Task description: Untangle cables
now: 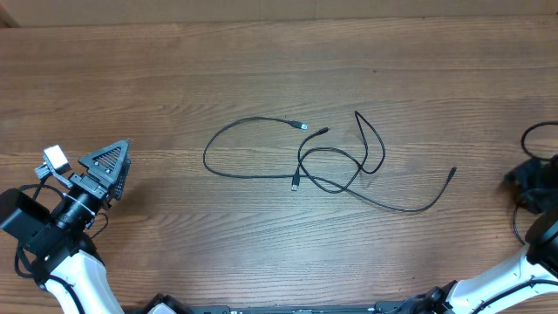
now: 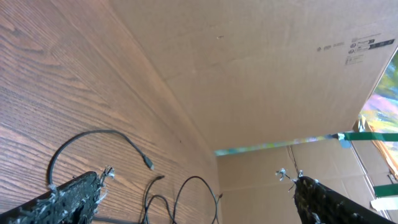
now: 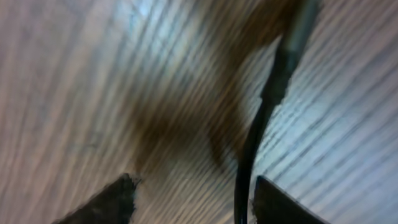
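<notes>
Overhead, the cables (image 1: 340,161) lie in a loose tangle on the desk (image 1: 261,61), well apart from both arms, out beyond the tips of the left end effector (image 1: 122,170) and far off to the side of the right end effector (image 1: 523,179). One strand sweeps a wide loop toward the left end effector's side and ends in a silver plug (image 1: 302,126). Another trails away toward the right end effector, its tip (image 1: 453,172) stopping short of it.

The left wrist view adds what the top view hides: the left end effector (image 2: 200,177) stands wide open and holds nothing. The wide loop (image 2: 93,134) and a small plug end (image 2: 150,165) lie ahead of its fingers (image 2: 68,199). Behind them rises a cardboard wall (image 2: 280,74) carrying a green strip (image 2: 367,134).

The right wrist view is blurred and very close to the desk (image 3: 93,74). The right end effector (image 3: 194,182) shows a clear gap between its fingers (image 3: 106,202). A thin black cord (image 3: 255,143) with a thicker grey end runs up through that gap, hugging one finger and clear of the other, so nothing is clamped. From above only a thin black arc (image 1: 534,131) shows just beyond this end effector (whether it is that same cord I cannot tell).
</notes>
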Available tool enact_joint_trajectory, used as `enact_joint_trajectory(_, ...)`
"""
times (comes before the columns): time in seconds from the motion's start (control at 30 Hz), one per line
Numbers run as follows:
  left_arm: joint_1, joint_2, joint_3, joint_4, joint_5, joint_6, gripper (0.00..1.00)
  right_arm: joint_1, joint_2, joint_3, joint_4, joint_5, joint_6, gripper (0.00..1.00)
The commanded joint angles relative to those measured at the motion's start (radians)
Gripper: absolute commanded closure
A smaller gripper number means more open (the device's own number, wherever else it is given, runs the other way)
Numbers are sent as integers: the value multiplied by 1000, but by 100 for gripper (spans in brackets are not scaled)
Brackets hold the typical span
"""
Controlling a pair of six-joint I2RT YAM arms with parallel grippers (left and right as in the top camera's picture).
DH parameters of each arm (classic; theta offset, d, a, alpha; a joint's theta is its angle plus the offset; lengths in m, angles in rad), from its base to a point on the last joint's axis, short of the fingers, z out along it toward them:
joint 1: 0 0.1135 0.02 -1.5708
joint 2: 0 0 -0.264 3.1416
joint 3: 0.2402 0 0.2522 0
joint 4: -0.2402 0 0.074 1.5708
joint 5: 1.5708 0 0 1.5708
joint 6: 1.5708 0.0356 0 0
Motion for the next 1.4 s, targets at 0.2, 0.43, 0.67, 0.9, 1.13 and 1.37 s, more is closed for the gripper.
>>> enact_joint_trajectory(0.2,3,-5,17,1,15,23,0,0,-19,-5,54,15,1,96)
enact_joint_trajectory(0.43,3,-5,17,1,15,23,0,-8,-19,224,0,16,1,96)
enact_joint_trajectory(0.67,3,-5,17,1,15,23,0,-29,-19,505,58,144,0,96)
enact_joint_trajectory(0.9,3,-5,17,1,15,23,0,-34,-15,562,212,257,-90,96)
enact_joint_trajectory(1.13,3,-5,17,1,15,23,0,-40,18,562,187,261,-81,0)
enact_joint_trajectory(1.37,3,-5,17,1,15,23,0,-24,-32,565,139,260,-80,0)
